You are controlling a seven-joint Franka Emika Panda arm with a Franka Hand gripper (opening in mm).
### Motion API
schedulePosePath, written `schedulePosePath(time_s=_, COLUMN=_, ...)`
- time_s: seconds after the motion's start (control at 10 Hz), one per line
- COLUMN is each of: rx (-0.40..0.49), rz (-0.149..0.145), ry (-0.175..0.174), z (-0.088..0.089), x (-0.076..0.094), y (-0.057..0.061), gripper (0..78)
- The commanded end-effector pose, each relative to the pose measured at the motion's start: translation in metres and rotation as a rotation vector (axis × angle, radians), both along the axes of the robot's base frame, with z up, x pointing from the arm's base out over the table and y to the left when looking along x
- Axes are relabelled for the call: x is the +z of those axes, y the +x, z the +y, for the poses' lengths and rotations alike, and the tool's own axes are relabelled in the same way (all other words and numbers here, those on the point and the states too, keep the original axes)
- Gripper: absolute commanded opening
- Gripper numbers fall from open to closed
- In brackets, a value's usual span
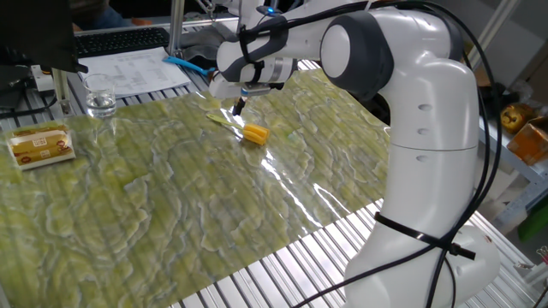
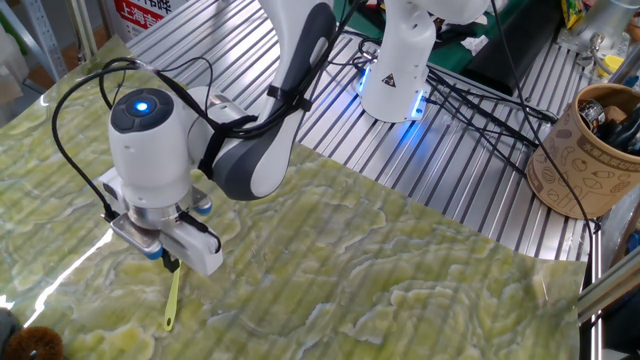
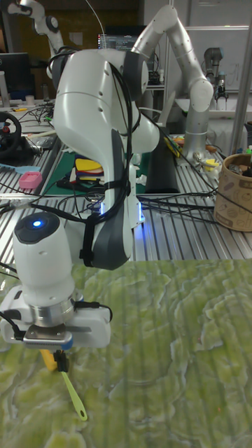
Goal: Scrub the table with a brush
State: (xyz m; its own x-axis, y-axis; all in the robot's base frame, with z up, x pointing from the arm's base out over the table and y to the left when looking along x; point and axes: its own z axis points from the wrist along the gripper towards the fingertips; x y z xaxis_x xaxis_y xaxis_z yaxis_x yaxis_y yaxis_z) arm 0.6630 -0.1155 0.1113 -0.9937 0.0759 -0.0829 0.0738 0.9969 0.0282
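Note:
The brush (image 1: 254,133) lies flat on the yellow-green sheet of the table (image 1: 163,197), its orange head toward the robot and its thin pale handle (image 2: 171,303) pointing away. My gripper (image 1: 237,108) hangs just above the middle of the handle, with its dark fingertips pressed together and nothing between them. In the other fixed view the gripper (image 2: 170,263) hides the bristle head. The tall fixed view shows the gripper (image 3: 61,362) right beside the yellow head of the brush (image 3: 47,358), with the handle running down to the right.
A yellow-labelled packet (image 1: 38,144) and a drinking glass (image 1: 100,103) stand at the sheet's left end, with papers (image 1: 137,70) and a keyboard (image 1: 120,38) behind. A brown cup of tools (image 2: 585,150) sits on the bare slats beside the robot's base (image 2: 398,75).

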Motion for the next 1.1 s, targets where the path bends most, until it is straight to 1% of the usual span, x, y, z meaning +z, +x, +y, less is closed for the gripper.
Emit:
schedulePosePath(time_s=0.1, rx=-0.066, rz=0.072, ry=-0.007, z=0.0, x=0.002, y=0.001, gripper=0.0)
schedulePosePath(time_s=0.5, rx=-0.075, rz=0.064, ry=-0.013, z=0.001, x=-0.001, y=0.002, gripper=0.0)
schedulePosePath(time_s=0.7, rx=-0.059, rz=0.061, ry=-0.016, z=0.002, x=-0.003, y=0.003, gripper=0.0)
schedulePosePath(time_s=0.9, rx=-0.035, rz=0.062, ry=-0.028, z=0.002, x=-0.009, y=0.006, gripper=0.0)
schedulePosePath(time_s=1.0, rx=-0.015, rz=0.052, ry=-0.029, z=0.002, x=-0.02, y=0.011, gripper=0.0)
schedulePosePath(time_s=1.1, rx=-0.005, rz=0.044, ry=-0.031, z=0.002, x=-0.028, y=0.014, gripper=0.0)
